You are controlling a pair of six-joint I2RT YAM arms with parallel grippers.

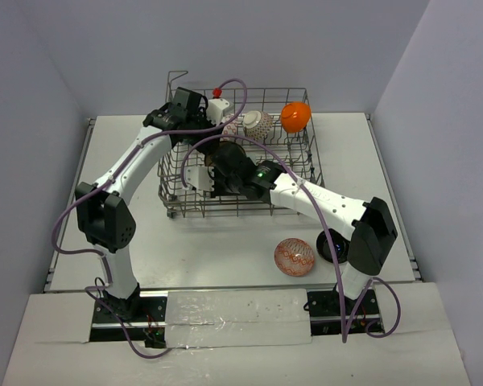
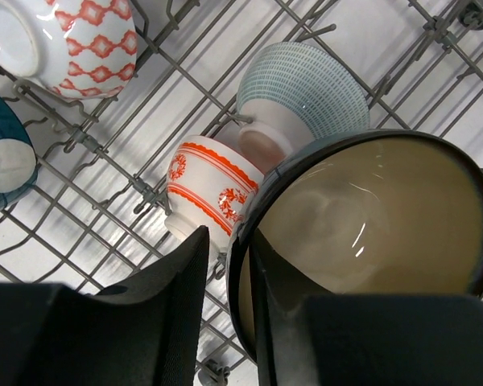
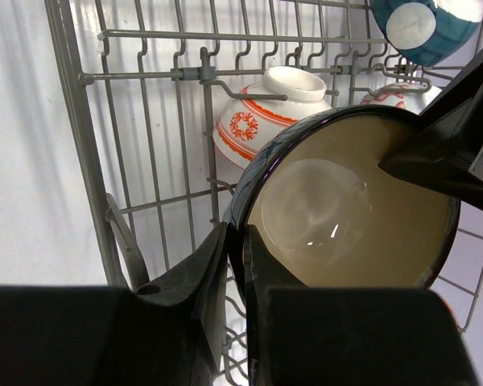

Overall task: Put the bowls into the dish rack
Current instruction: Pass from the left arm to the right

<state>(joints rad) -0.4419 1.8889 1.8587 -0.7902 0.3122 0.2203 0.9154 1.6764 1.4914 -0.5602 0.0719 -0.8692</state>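
Both grippers meet at a black bowl [image 2: 370,217] with a cream inside, held on edge over the dish rack [image 1: 177,203]. My right gripper [image 3: 235,235] is shut on the bowl's rim [image 3: 346,209]. My left gripper [image 2: 229,241] is open: one finger lies inside the bowl, and the other stands clear of the rim. In the rack beneath sit a white bowl with red-orange marks [image 2: 205,189], a grey-lined bowl [image 2: 306,88], a red-patterned bowl [image 2: 88,40] and a teal bowl [image 2: 4,153]. An orange bowl [image 1: 295,116] stands at the rack's far right.
On the table in front of the rack, an orange-patterned bowl [image 1: 295,256] lies beside a dark bowl [image 1: 330,245] half hidden by my right arm. Upright tines [image 3: 209,104] stand close around the held bowl. Grey walls enclose the table on three sides.
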